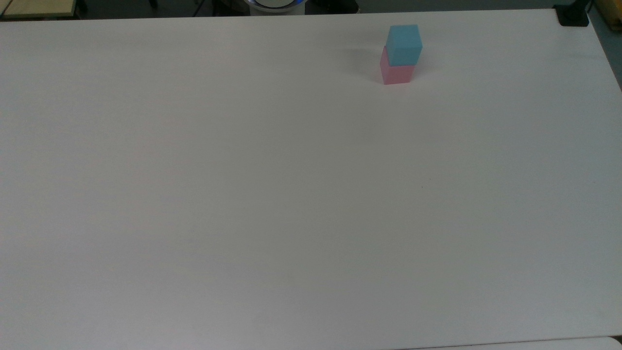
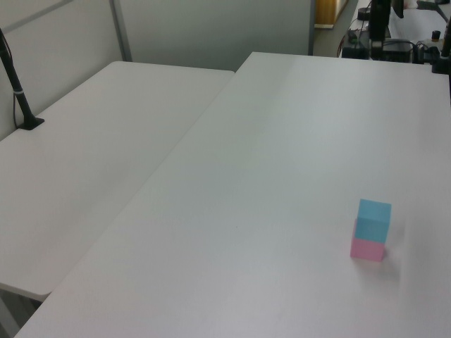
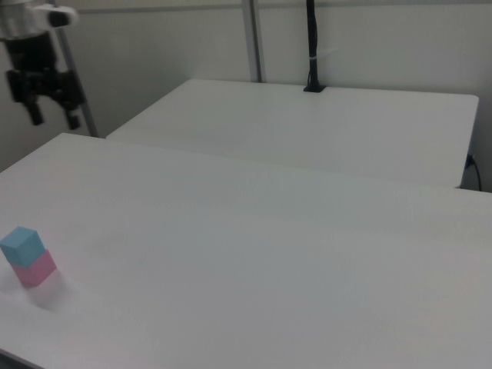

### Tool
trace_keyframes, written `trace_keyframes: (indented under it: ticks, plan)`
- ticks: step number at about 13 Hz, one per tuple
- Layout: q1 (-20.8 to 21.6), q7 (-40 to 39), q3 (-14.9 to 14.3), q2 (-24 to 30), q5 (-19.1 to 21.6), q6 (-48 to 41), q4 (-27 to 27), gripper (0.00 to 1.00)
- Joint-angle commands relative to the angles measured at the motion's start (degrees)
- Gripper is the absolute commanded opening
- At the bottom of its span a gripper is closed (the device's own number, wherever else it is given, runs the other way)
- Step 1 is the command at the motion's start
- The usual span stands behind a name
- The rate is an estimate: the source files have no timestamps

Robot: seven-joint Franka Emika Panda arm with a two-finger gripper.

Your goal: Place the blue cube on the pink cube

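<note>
Right view: jaws (image 3: 54, 117) spread, high above blue cube (image 3: 21, 246).

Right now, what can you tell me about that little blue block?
The blue cube is a small, matte, light-blue block that looks like foam, with plain faces. It sits upright on top of the pink cube, turned slightly against it, near the far edge of the white table. Nothing else touches it.

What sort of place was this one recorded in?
Probably a robotics lab or office workroom: plain white tables pushed together, a robot gripper above one, and camera poles clamped to the table edges.
</note>
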State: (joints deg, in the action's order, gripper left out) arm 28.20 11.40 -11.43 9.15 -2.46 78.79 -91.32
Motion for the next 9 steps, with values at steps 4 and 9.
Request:
trace_keyframes:
  ticks: [4, 9]
  plan:
    - [-12.5, -7.0, -0.1, -3.7, -3.9, -1.2, 2.0, 1.0]
    - [-15.4, -9.3, -0.2, -6.2, -4.2, 3.4, 1.7, 1.0]
